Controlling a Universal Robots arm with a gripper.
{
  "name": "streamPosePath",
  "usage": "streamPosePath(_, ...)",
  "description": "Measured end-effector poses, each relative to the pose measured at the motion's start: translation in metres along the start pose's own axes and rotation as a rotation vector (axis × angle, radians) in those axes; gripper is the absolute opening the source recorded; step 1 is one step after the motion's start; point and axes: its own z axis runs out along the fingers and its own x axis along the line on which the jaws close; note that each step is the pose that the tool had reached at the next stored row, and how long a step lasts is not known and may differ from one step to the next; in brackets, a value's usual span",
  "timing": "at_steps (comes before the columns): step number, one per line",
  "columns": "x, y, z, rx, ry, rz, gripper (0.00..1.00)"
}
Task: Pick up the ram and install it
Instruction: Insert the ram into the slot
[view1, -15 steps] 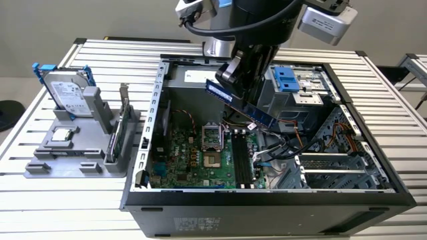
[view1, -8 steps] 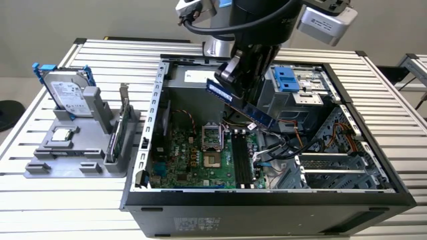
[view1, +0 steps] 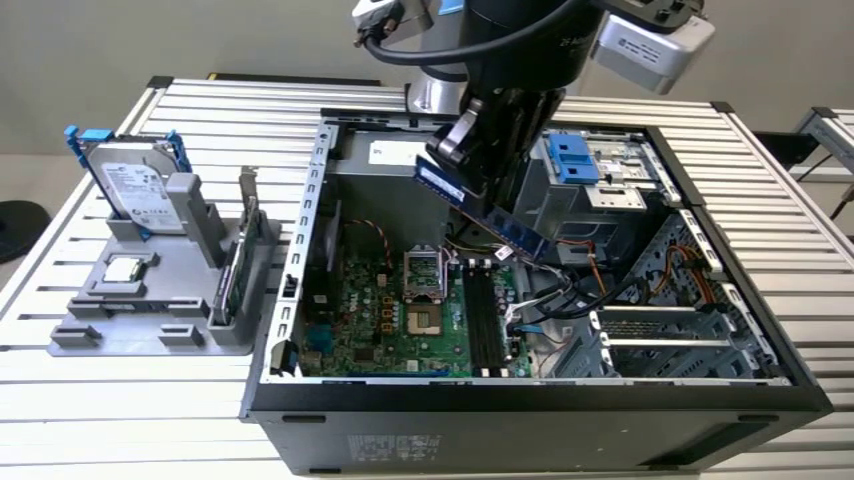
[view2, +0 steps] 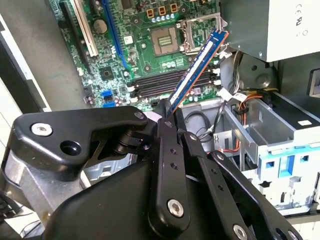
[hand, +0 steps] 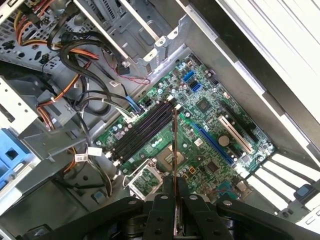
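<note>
The ram (view1: 491, 215) is a long dark bluish stick held tilted in the air above the open computer case. My gripper (view1: 461, 158) is shut near its middle. In the second wrist view the ram (view2: 197, 67) reaches out from the fingers (view2: 167, 127) over the motherboard, its far end near the CPU socket. The first wrist view shows the ram (hand: 175, 150) edge-on, rising from my gripper (hand: 175, 202) and crossing the black memory slots (hand: 142, 130). The stick is well above the slots (view1: 487, 322) and touches none of them.
The case (view1: 534, 400) lies open on a slatted table. Black and orange cables (view1: 574, 290) bunch beside the slots, with a blue-tabbed drive cage (view1: 583, 160) behind. A grey fixture (view1: 80, 335) on the exterior view's left holds a silver hard drive (view1: 134, 185) and an upright card (view1: 230, 270).
</note>
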Motion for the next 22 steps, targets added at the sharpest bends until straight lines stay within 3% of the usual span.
streamPosePath(22,0.0000,0.0000,-0.0001,0.0012,0.0009,0.066,0.00)
